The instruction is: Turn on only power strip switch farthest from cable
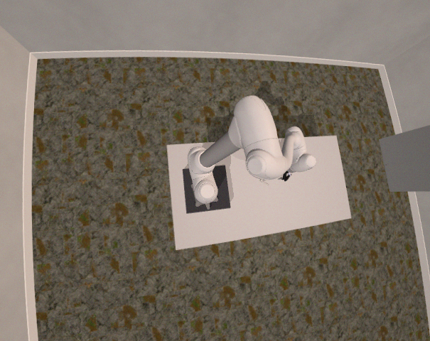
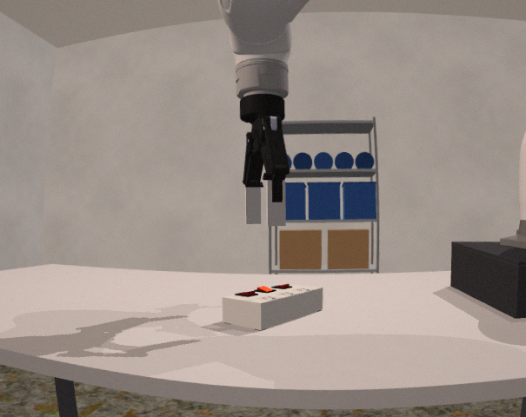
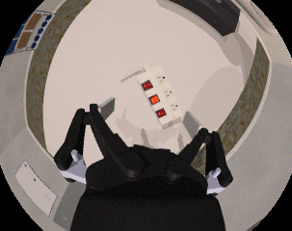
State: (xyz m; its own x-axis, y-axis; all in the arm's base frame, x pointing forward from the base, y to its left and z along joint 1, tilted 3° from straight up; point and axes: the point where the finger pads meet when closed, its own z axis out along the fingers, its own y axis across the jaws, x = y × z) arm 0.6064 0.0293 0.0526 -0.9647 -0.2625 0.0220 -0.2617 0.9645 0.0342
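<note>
A white power strip [image 2: 271, 307] lies flat on the white table, the right way up, with three red rocker switches in a row on top. The middle switch [image 2: 265, 289] glows brighter orange than the other two [image 2: 246, 294] [image 2: 282, 286]. The strip also shows in the wrist view [image 3: 156, 98], a little ahead of the fingertips. My gripper [image 2: 265, 217] hangs well above the strip, fingers pointing down, open and empty. In the wrist view the gripper [image 3: 145, 175] has its fingers spread wide. From overhead only a bit of the gripper [image 1: 285, 177] shows, and the arm hides the strip.
The robot's black base block [image 2: 496, 278] stands on the table at the right. A shelf rack [image 2: 325, 197] with blue and brown boxes stands behind the table. The table's near edge [image 2: 254, 390] curves across the front.
</note>
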